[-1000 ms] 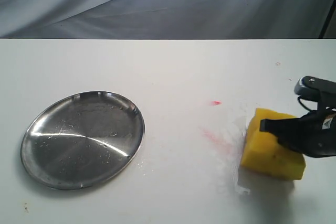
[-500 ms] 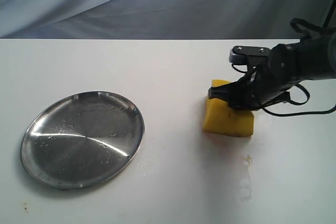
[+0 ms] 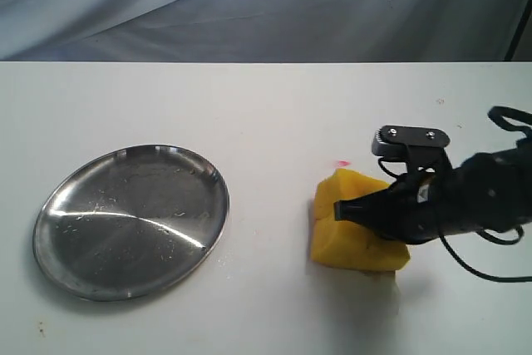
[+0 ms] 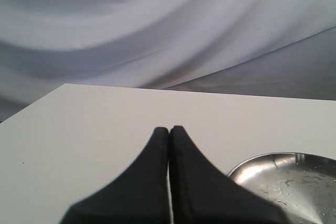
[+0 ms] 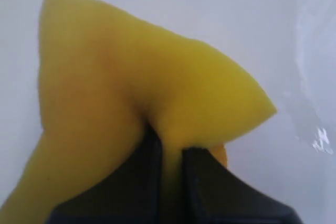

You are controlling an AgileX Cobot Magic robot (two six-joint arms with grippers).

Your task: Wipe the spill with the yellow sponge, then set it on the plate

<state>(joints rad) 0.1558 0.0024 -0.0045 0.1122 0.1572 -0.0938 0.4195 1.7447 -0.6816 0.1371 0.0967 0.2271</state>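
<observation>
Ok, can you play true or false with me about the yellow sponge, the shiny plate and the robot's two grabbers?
1. The yellow sponge is lying on the plate. False: it is on the white table, apart from the plate and to its right in the exterior view.
2. The right gripper is pinching the yellow sponge. True.
3. The left gripper is wide open. False: its fingers are pressed together and hold nothing.
4. There is a small pink spot on the table near the sponge. True.
</observation>
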